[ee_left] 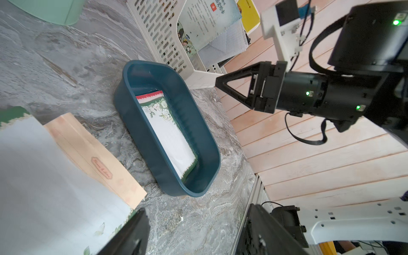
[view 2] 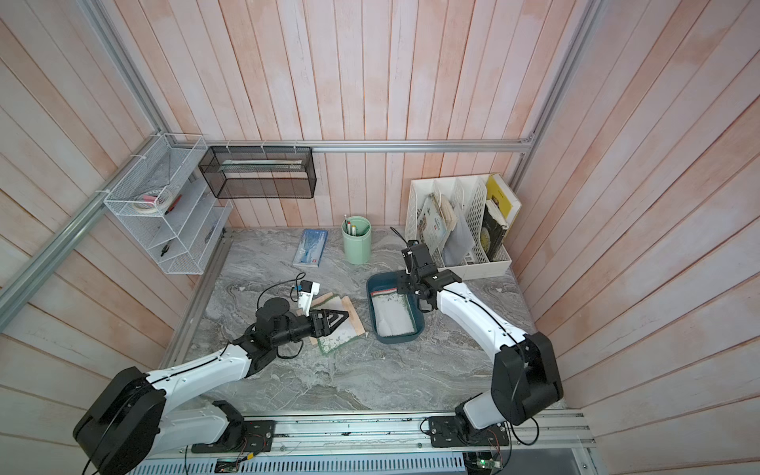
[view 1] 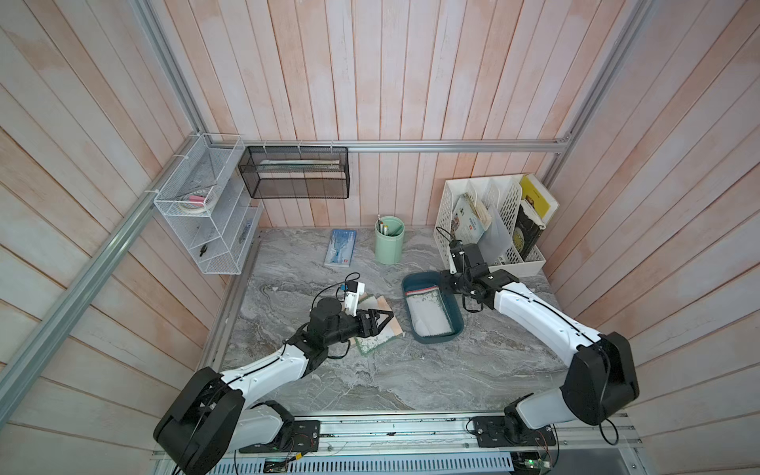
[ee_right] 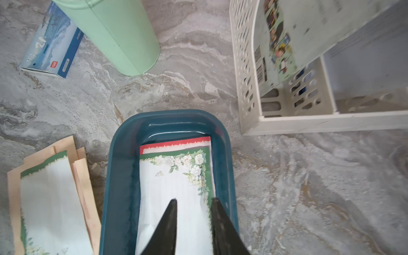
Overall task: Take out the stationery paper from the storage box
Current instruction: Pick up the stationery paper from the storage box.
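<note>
Paper (ee_right: 172, 183) left to take lies flat in the box (view 1: 436, 339), long side along the box's long side, which runs from the robot toward the back wall

Top sheet is white with a green floral edge; a red-edged sheet (ee_right: 176, 143) peeks out under it at the far end

Right gripper (ee_right: 194, 199) hovers above the box, fingers apart, nothing between them, tips pointing along the sheet's length toward the far end

In the right wrist view the sheet is straight below the tips, which sit toward the wall on the organiser (ee_right: 247, 88) side; the gap between them runs across the sheet's short side

The left wrist view shows this gripper raised clear of the rim, not touching paper

Left gripper (view 1: 386, 317) also has fingers apart and holds nothing, over the pile (view 1: 376, 339) of taken-out sheets and tan envelopes on the table (view 1: 370, 382), just beside the box on the left arm's side

Right arm is clearly nearer the paper in the box; the left one is beside it, not over it

Judgement: next move is straight down, then a pinch at the sheet's edge; a flat thin sheet near the wall could slip, or two could lift together
</note>
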`<state>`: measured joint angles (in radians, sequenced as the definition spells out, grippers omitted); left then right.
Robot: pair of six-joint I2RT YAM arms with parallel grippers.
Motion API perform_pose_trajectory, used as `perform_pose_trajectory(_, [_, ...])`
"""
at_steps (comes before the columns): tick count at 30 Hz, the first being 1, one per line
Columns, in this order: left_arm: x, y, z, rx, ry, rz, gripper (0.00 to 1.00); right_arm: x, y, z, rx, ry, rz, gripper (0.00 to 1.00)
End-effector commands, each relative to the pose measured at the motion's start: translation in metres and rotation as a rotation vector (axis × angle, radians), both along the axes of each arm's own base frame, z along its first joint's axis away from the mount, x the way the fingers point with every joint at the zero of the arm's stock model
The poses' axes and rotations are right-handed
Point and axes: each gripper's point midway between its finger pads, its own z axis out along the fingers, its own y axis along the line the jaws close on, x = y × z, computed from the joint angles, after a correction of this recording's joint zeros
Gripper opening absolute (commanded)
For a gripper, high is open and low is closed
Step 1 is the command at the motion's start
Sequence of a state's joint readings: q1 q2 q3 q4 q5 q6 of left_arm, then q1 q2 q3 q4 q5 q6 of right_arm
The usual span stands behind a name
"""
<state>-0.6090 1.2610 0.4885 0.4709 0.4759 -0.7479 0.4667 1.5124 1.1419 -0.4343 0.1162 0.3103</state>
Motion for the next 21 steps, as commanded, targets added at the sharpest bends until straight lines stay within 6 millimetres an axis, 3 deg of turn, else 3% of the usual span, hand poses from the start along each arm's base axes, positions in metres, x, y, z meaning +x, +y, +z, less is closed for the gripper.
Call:
perform_pose_trajectory(1, [0.0,-0.01,0.018,-0.038,-0.041,-0.03,0.76,-0.004,0.008,-0.044,-0.02,0.108,0.039,0.32])
perform_pose_trajectory(8, [-0.005,-0.006,0.016,-0.021,-0.042,-0.014,0.76,-0.005,0.002,-0.102,-0.138,0.244,0.01,0.33])
perform_pose_trajectory(21, [-0.01,0.001,0.008,-0.003,-0.033,0.003,0.76,-0.012,-0.005,-0.159,-0.217,0.357,-0.011,0.32])
